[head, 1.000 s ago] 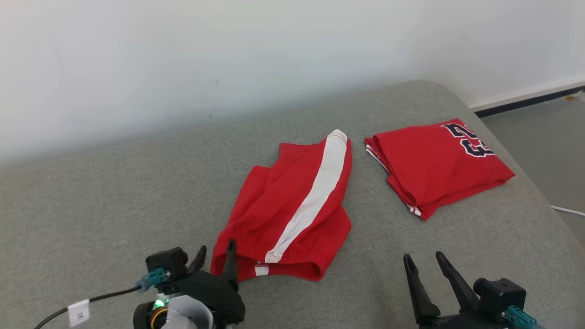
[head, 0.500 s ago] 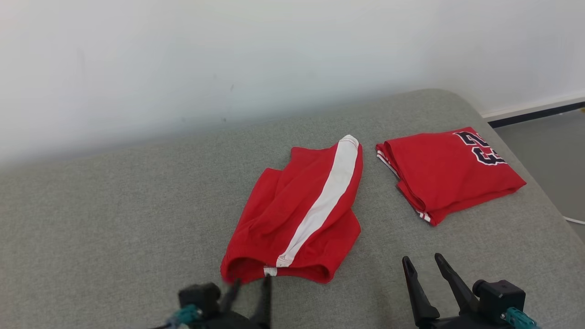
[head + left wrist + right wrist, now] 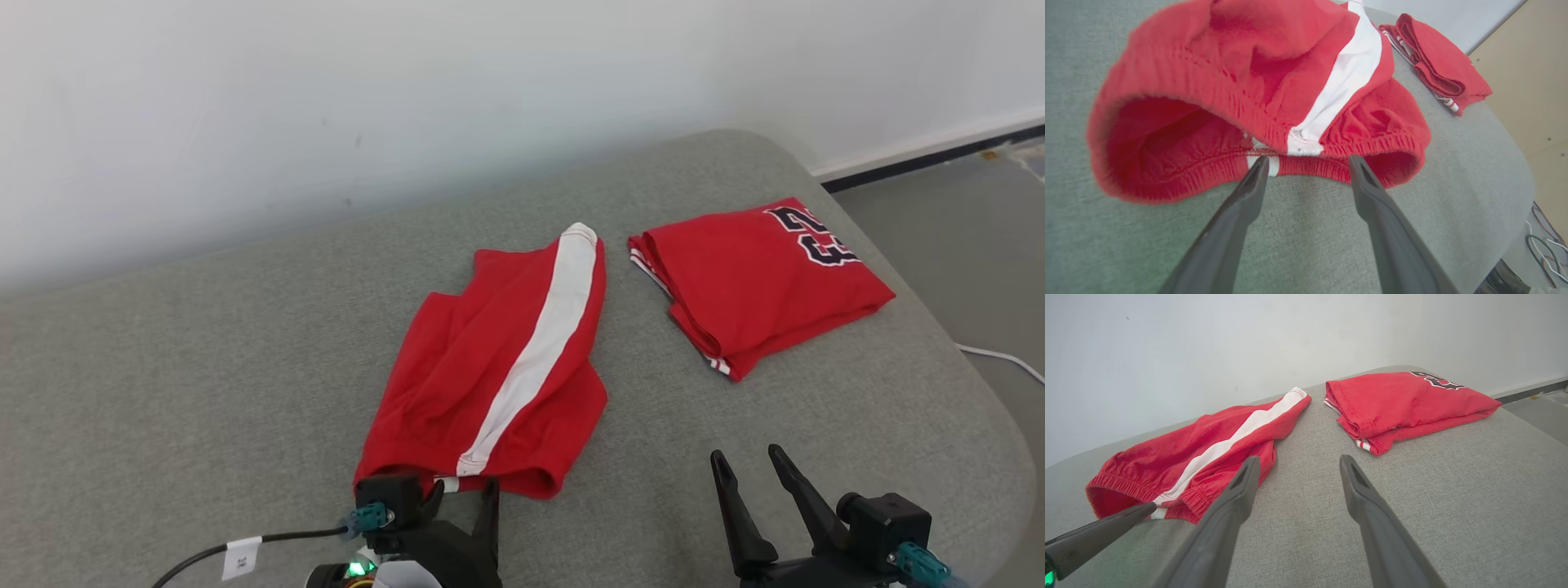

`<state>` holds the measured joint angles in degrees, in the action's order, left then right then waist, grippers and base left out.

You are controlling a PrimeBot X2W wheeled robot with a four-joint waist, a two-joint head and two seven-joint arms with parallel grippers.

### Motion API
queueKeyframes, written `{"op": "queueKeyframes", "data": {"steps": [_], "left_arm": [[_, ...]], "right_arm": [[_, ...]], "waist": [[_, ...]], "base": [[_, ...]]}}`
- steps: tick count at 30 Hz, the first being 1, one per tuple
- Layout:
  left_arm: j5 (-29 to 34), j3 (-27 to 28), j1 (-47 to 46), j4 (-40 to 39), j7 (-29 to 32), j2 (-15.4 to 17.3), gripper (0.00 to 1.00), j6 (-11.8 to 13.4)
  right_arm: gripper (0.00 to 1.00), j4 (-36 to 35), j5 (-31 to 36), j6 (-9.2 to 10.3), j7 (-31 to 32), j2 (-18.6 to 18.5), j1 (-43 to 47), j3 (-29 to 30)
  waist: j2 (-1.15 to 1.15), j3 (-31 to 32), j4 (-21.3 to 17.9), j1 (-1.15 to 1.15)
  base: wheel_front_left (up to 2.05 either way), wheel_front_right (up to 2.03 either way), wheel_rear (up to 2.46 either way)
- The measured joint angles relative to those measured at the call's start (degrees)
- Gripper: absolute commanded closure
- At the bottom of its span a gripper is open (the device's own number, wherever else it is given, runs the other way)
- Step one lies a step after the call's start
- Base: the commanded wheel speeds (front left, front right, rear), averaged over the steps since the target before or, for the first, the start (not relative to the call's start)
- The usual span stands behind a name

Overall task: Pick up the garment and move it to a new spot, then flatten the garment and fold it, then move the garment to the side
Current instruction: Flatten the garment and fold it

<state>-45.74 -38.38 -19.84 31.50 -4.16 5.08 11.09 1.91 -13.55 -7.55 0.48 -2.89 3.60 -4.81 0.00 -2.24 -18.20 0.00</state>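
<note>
The garment (image 3: 506,367), red shorts with a white side stripe, lies crumpled on the grey cushion (image 3: 204,367), its elastic waistband towards me. My left gripper (image 3: 464,488) is open, its fingertips at the waistband where the white stripe ends. In the left wrist view the left gripper (image 3: 1309,161) has both tips touching the lower waistband edge of the garment (image 3: 1274,73), whose waist gapes open. My right gripper (image 3: 745,454) hovers open over bare cushion, to the right of the shorts. In the right wrist view the right gripper (image 3: 1299,459) holds nothing, with the garment (image 3: 1208,457) to its left.
A folded red jersey (image 3: 759,278) with dark numbers lies at the right of the cushion, close to the shorts. A pale wall (image 3: 408,98) runs behind. The cushion's rounded right edge drops to the floor (image 3: 963,212), where a white cable (image 3: 1004,359) lies.
The camera has shifted. My left gripper has moved right along the waistband, from its left corner to the white stripe. The right gripper and both garments have stayed put.
</note>
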Motion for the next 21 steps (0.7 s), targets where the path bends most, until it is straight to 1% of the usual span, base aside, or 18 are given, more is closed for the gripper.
{"op": "queueKeyframes", "data": {"steps": [4, 8, 14, 17, 18, 19, 20, 21], "left_arm": [[-0.7, 0.8, -1.6, 4.0, -0.1, -0.3, 0.00, -0.1], [-2.1, 2.1, -2.9, 6.2, -1.1, -0.5, 0.00, -1.3], [-3.7, 2.3, -4.5, 7.7, -1.8, -1.2, 0.00, -3.5], [-4.1, 1.9, -4.9, 8.5, -1.8, -1.4, 0.00, -4.1], [-4.1, 1.6, -5.0, 8.8, -1.8, -1.5, 0.03, -4.1], [-4.1, 1.4, -5.0, 9.2, -1.8, -1.6, 0.10, -4.1], [-4.2, 1.2, -5.2, 9.5, -1.8, -1.6, 0.47, -4.2], [-4.2, 1.0, -5.3, 9.9, -1.8, -1.7, 0.62, -4.4]], "right_arm": [[0.00, 0.5, -0.1, 0.00, -0.5, 0.0, -0.1, -0.1], [0.00, 0.8, -0.4, 0.00, -0.8, 0.0, -0.2, 0.0], [0.00, 1.1, -0.4, 0.00, -1.0, 0.0, -0.2, 0.0], [0.00, 1.1, -0.4, 0.00, -1.0, 0.0, -0.2, -0.2], [0.00, 1.0, -0.4, 0.00, -1.0, 0.0, -0.2, -0.3], [0.00, 1.0, -0.4, 0.00, -1.0, 0.0, -0.2, -0.4], [0.00, 1.0, -0.4, 0.00, -1.0, 0.0, -0.2, -0.5], [0.00, 1.1, -0.4, 0.00, -1.0, 0.0, -0.3, -0.7]], "waist": [[0.00, -0.7, -1.4, 0.00], [0.00, -1.2, -2.0, 0.00], [0.00, -1.1, -1.5, 0.00], [0.00, -0.8, -1.1, 0.00], [0.00, -0.7, -1.0, 0.00], [0.00, -0.7, -1.0, 0.00], [0.00, -0.6, -0.9, 0.00], [0.00, -0.6, -0.9, 0.00]], "base": [[0.00, 0.00, 0.00], [0.00, 0.00, 0.00], [0.00, 0.00, 0.00], [0.00, 0.00, 0.00], [0.00, 0.00, 0.00], [0.00, 0.00, 0.00], [0.00, 0.00, 0.00], [0.00, 0.00, 0.00]]}}
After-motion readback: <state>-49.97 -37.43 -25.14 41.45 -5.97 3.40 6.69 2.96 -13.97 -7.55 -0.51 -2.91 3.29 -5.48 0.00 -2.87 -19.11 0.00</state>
